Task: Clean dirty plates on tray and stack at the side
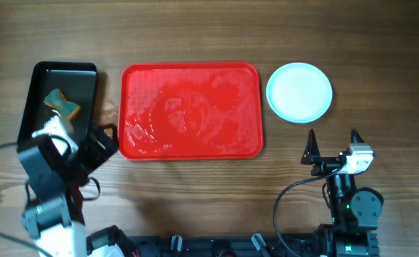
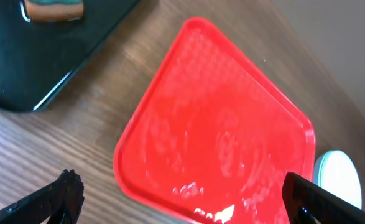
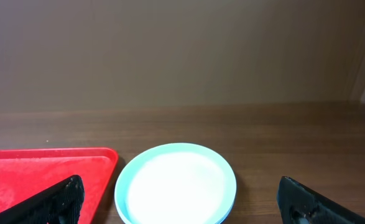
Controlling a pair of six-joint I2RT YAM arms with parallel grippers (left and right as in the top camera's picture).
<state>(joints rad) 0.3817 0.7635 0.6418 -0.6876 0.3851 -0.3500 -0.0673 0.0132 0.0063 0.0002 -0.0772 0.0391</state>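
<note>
The red tray [image 1: 190, 110] lies in the middle of the table with no plates on it; its surface looks wet and shiny. It also shows in the left wrist view [image 2: 219, 124] and at the left edge of the right wrist view [image 3: 39, 174]. A stack of white plates with pale blue rims [image 1: 299, 92] stands on the table just right of the tray, also in the right wrist view [image 3: 176, 183]. My left gripper [image 1: 98, 146] is open and empty by the tray's near left corner. My right gripper [image 1: 332, 145] is open and empty, near the plates.
A smaller black tray [image 1: 52, 118] stands at the far left with a sponge [image 1: 61, 104] in it, also in the left wrist view [image 2: 51, 9]. A wall rises behind the table's far edge.
</note>
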